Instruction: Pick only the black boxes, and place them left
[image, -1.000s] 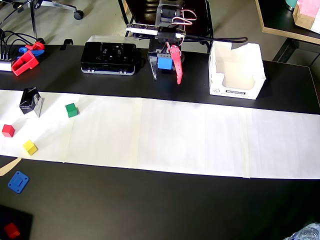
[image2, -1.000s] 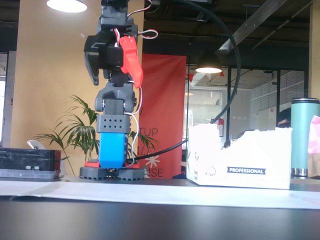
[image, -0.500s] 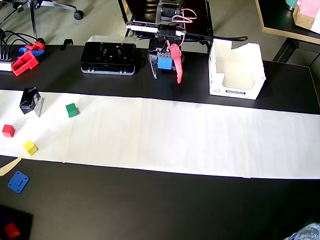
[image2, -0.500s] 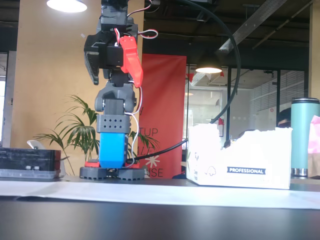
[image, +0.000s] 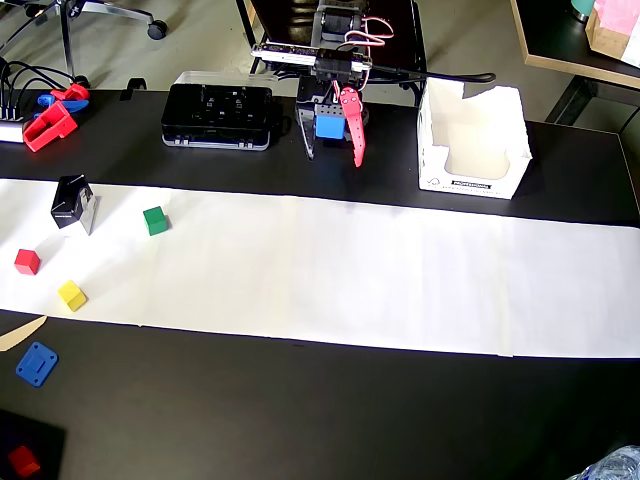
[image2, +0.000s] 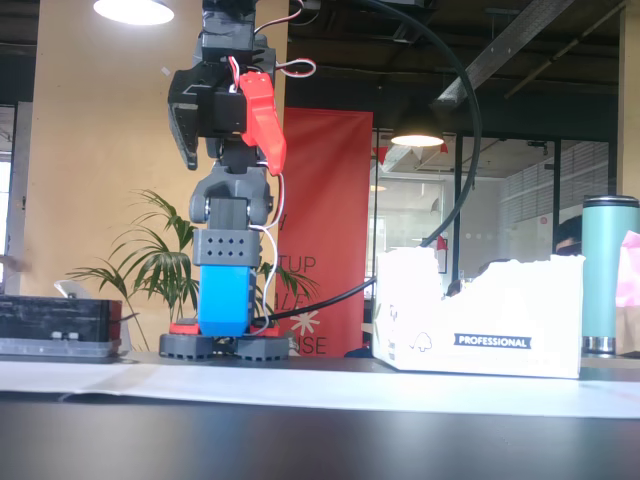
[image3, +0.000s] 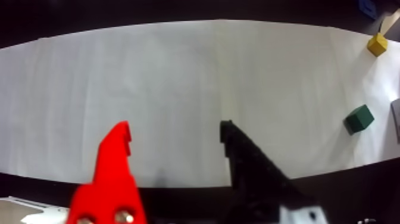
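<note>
The task looks barely begun: the small black-and-white cardboard box (image: 73, 202) stands untouched just beside the green cube (image: 154, 220), well apart from the spread, empty fingers (image3: 174, 134).

Black box (image: 73, 201) left of green cube

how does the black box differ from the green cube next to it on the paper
In the overhead view, the black box stands taller than the green cube. The box is black with a white panel; the cube is plain green. The box sits left of the cube and slightly nearer the table's back edge. Both rest on the white paper strip, apart from each other and untouched.
</note>
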